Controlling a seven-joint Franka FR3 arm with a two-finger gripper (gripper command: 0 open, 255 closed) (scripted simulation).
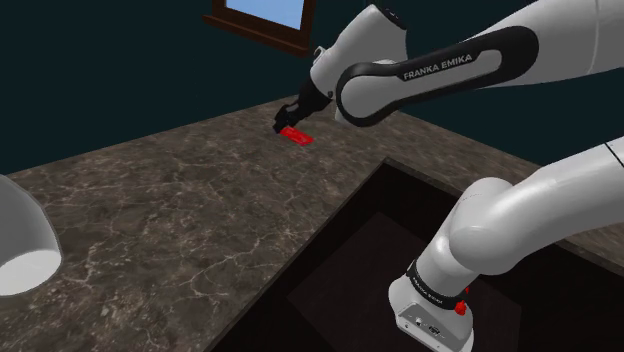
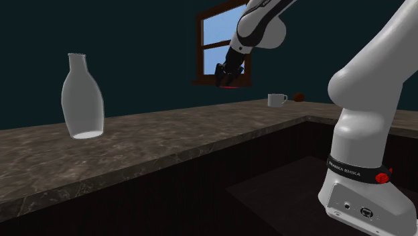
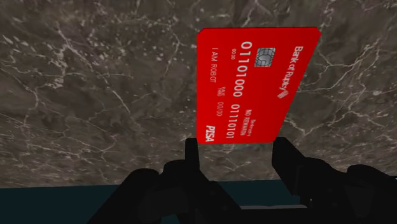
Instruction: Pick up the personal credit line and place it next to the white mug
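**Shoulder view.** The end effector [image 1: 288, 120] sits in the upper middle of the frame, below the window [image 1: 262, 14], and is closed on the red card [image 1: 298, 134]. The card hangs close over the dark marbled surface [image 1: 170, 210]. Whether a corner touches the surface cannot be told from this angle. The card's long axis slants from upper left to lower right. The dark open space in front of the counter fills the lower right.

**Second exterior view.** The card [image 2: 228, 86] appears as a thin red sliver under the end effector [image 2: 226, 78], right of centre in the upper half. It is plainly above the surface [image 2: 167, 127]. The mug [image 2: 276, 100] stands lower and to the right, apart from the card. A white bottle [image 2: 83, 100] stands at the left.

**Wrist view.** The fingers [image 3: 191, 153] clasp the card [image 3: 254, 83] across its short width at the end nearest the end effector [image 3: 236, 144], apparently bearing on the two long edges. The long axis runs away from the end effector, and the chip lies in the far half. The printed face is turned to the camera, with the lettering running along the long axis.

**Handling (judgement).** The card is probably very light, thin, stiff and smooth. Weight is no concern, but slip and pivoting are. Held by its edges at one end, the free end may swing, and hard squeezing could bow the card. A firmer hold would sit nearer the middle of the long edges.
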